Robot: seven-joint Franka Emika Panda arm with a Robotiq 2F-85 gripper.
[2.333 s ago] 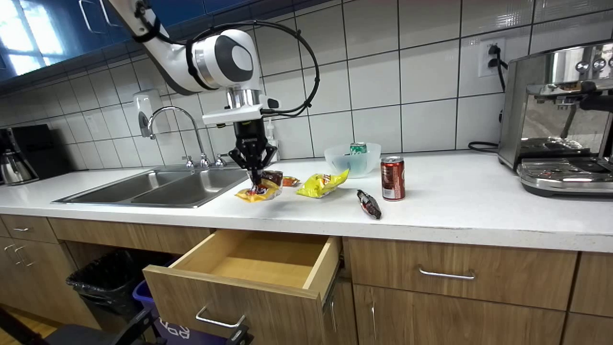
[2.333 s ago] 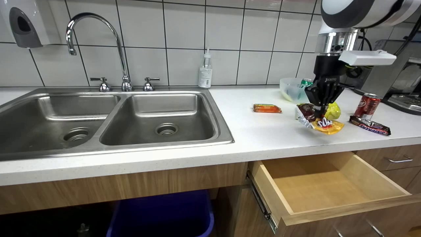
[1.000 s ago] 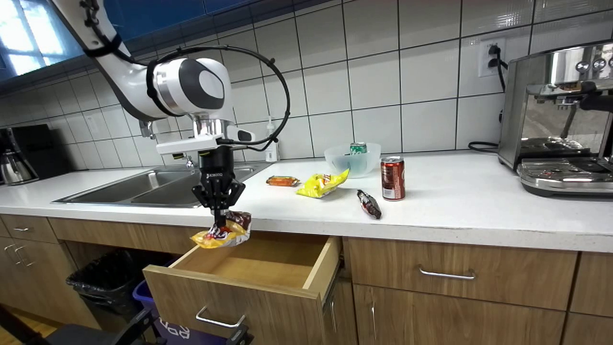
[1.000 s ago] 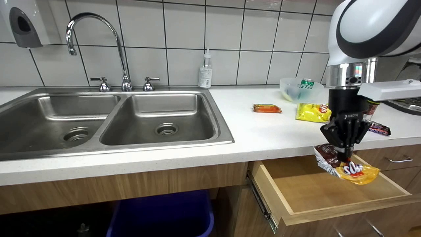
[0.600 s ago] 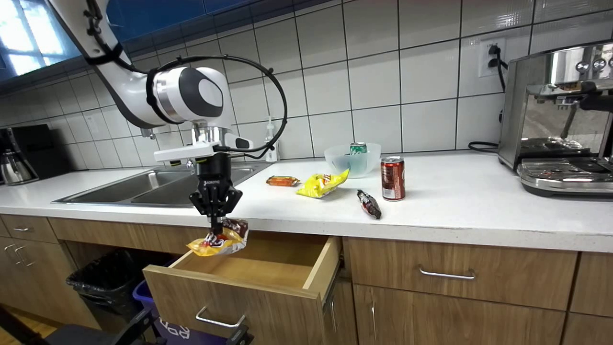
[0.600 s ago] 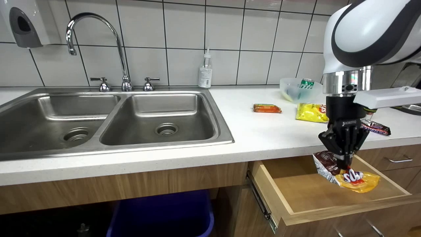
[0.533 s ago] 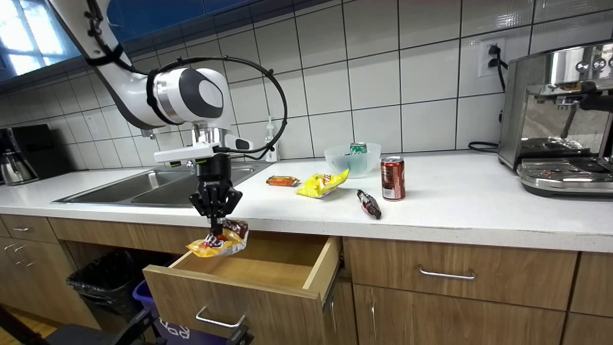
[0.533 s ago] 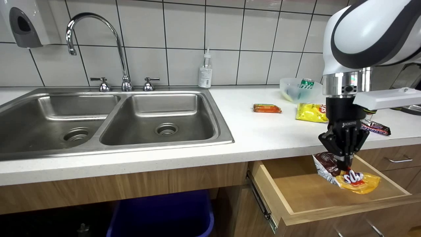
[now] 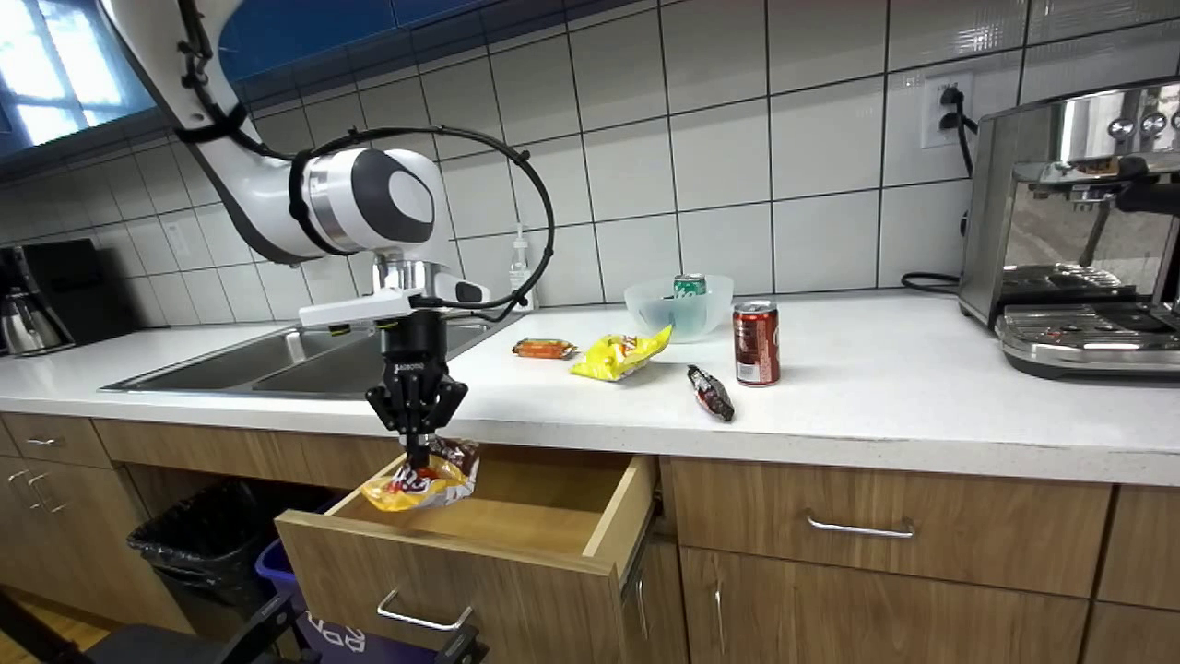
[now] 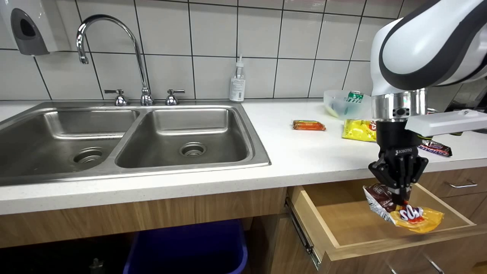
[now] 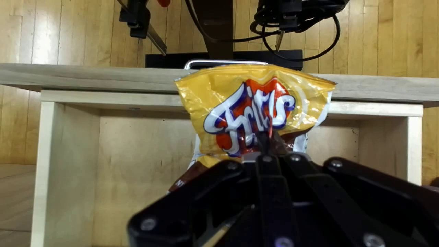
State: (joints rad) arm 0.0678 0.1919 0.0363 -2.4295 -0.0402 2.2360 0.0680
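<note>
"When you look left of the claw in an exterior view, what do you see?"

"Well apart from it, a black coffee maker with a steel carafe. Lower and nearer, a black-lined trash can. Closest on that side, partly behind the claw, a double-basin stainless-steel sink."

"And the claw itself?"

"Drawn narrow, pinching a yellow-and-brown Fritos bag that dangles directly below it; the wrist view shows the lettering. Beneath both is a pulled-out wooden drawer. Whether the bag's lower edge touches it, I can't tell."

"What's on its right?"

"Farther back on the white countertop: a pump bottle, an orange-wrapped snack packet, a puffy yellow snack bag, a translucent bowl with a green soda can in it, a dark-wrapped candy bar lying flat, then an upright red soda can near the bar. Well away from the claw, farthest right, stands a stainless-steel espresso machine."
</note>
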